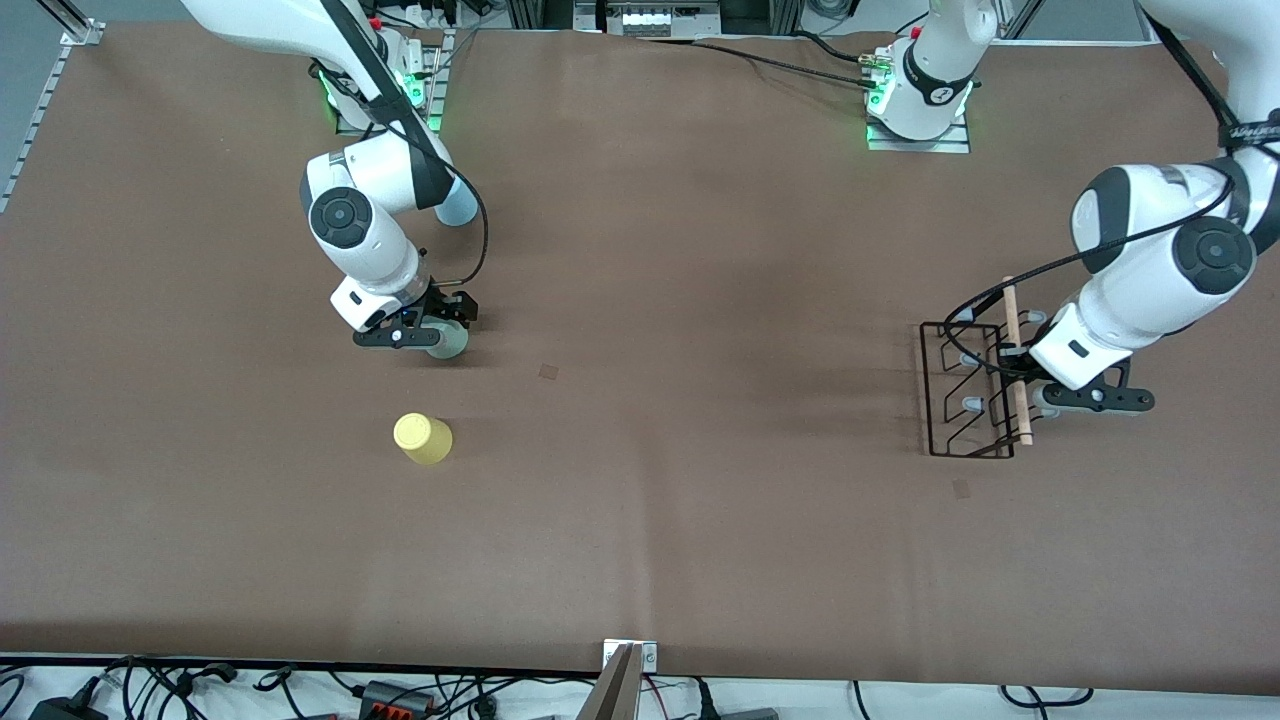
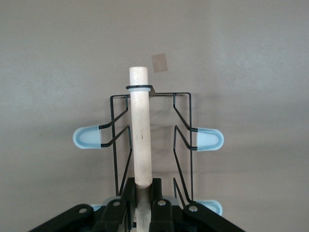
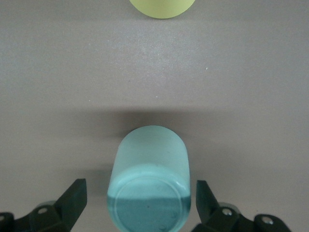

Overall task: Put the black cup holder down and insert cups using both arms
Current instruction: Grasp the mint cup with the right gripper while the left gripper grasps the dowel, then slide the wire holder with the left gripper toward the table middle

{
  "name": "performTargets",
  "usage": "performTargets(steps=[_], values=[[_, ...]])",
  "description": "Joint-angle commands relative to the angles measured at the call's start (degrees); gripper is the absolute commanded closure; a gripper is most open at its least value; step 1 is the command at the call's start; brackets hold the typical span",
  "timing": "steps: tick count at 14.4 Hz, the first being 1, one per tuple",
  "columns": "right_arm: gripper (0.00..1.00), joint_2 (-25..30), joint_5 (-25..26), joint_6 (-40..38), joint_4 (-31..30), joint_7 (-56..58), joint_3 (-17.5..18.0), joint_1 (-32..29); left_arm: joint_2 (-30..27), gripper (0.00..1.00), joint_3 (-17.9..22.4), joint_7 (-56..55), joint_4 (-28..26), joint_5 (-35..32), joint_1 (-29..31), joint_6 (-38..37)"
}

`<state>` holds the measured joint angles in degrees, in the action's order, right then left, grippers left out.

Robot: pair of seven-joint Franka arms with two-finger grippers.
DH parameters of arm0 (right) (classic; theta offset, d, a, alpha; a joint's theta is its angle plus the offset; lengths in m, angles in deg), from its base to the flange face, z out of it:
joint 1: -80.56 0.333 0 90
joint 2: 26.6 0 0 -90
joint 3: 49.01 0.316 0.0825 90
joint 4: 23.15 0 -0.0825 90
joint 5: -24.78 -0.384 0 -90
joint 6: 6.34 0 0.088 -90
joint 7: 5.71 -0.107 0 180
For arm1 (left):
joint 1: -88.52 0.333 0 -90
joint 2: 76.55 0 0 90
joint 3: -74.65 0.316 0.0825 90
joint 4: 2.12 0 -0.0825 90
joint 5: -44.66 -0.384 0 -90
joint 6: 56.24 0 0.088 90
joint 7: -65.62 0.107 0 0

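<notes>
The black cup holder (image 1: 960, 390) hangs over the table at the left arm's end, its wooden rod handle (image 1: 1018, 370) along the top. My left gripper (image 1: 1020, 385) is shut on that rod (image 2: 140, 140), the pads pressed to both sides. Grey-tipped pegs (image 2: 208, 139) stick out from the wire frame (image 2: 183, 121). At the right arm's end, my right gripper (image 1: 440, 328) is low over the table and open. A pale blue-green cup (image 3: 150, 169) stands between its fingers (image 3: 72, 195) with a gap on each side. A yellow cup (image 1: 423, 438) stands nearer to the front camera than that cup (image 1: 450, 345).
The brown table (image 1: 660, 300) stretches bare between the two arms. A small dark square mark (image 1: 549, 371) lies near the middle. The yellow cup (image 3: 161, 6) shows at the edge of the right wrist view.
</notes>
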<state>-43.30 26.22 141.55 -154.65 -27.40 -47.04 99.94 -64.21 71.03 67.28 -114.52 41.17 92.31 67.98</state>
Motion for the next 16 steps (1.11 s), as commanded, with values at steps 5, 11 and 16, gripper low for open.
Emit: performTargets(steps=[5, 11, 16], values=[[0.0, 0.6, 0.0, 1.0, -0.6, -0.1, -0.3, -0.3, -1.5, 0.99, -11.7, -5.3, 11.7, -0.4, -0.4, -17.7], [0.0, 0.3, 0.0, 1.0, -0.7, -0.7, -0.3, -0.1, 4.6, 0.99, -22.4, -28.0, 17.1, -1.2, -7.0, -17.0], [0.0, -0.2, 0.0, 1.0, -0.8, -0.9, -0.3, 0.3, 11.6, 0.99, -22.4, -31.9, 23.7, -1.2, -13.9, -14.2]])
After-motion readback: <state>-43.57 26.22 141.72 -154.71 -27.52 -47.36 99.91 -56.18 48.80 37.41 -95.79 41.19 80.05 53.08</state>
